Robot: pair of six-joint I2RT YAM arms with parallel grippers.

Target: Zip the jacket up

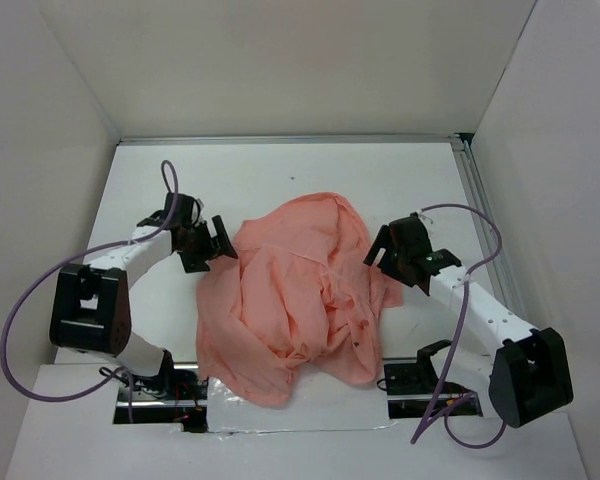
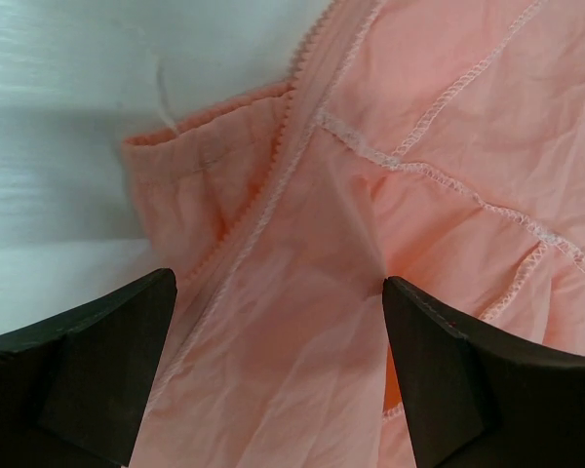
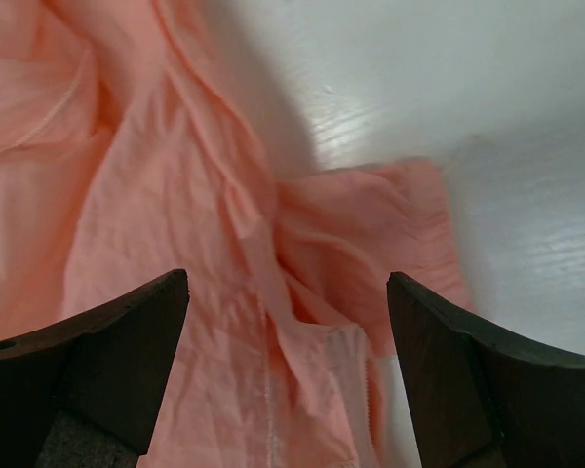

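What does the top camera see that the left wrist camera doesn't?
Only the top view shows the whole crumpled jacket and the right gripper beside it. Only the left wrist view shows close-up pale stitching and a bumpy edge, maybe zipper teeth. Both show pink fabric, the white table and the open left gripper.

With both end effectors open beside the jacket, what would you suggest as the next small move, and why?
I would probably ease the left end effector down and close it on the zipper edge running between its fingers. The jacket lies crumpled, the right end effector is also open and empty, and that toothed edge looks like the clearest grasp point in view.
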